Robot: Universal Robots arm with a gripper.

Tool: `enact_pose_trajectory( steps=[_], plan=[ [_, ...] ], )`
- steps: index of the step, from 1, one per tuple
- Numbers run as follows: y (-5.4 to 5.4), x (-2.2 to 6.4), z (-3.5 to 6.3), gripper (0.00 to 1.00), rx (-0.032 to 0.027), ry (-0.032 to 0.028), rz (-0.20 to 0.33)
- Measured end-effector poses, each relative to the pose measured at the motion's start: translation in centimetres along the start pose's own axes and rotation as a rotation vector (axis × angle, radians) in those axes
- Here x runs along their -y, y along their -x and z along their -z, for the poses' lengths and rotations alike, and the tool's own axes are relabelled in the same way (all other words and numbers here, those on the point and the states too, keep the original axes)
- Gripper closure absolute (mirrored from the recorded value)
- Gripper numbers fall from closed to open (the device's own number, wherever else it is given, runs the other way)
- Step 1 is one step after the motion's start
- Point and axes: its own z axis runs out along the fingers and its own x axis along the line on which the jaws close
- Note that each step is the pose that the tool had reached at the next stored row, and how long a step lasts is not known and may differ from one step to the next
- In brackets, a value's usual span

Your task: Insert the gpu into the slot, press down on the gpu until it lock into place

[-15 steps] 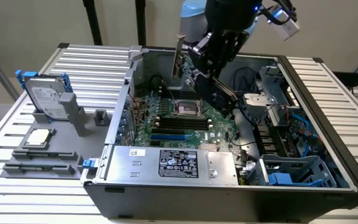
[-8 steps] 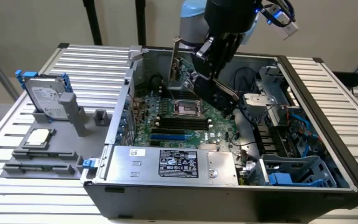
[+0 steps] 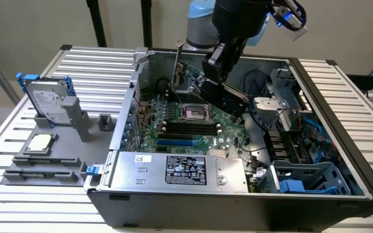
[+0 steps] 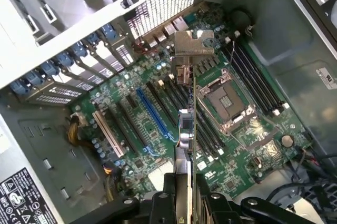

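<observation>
Pinching gpu (image 3: 228, 99) in end effector (image 3: 219, 78), hovering above motherboard (image 3: 228, 132), clear of blue slot (image 4: 154, 113); not inserted, not pressed down yet.

My fingers (image 4: 155, 211) are black, and so is the gpu (image 3: 228, 99), with its silver bracket (image 4: 192, 42). The slot (image 4: 156, 114) is bright blue on a green board (image 4: 118, 90). The silver supply (image 3: 141, 172) bears a black label (image 3: 186, 170). The desk (image 3: 93, 63) is pale grey, ribbed in stripes. At 9 o'clock in the exterior view stands a blue-edged drive (image 3: 47, 103).
</observation>
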Motion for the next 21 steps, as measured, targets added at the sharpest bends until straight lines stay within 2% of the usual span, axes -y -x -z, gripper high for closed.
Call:
enact_pose_trajectory(
  steps=[7,11,17,21],
  plan=[
    [-0.01,0.03,-0.41,0.74,0.0128,0.0166,0.122],
    [-0.01,0.04,-0.59,0.74,0.0133,0.0220,0.195],
    [-0.02,0.06,-0.79,0.74,0.0100,0.0237,0.305],
    [-0.02,0.08,-0.92,0.74,0.0087,0.0186,0.375]
  ],
)
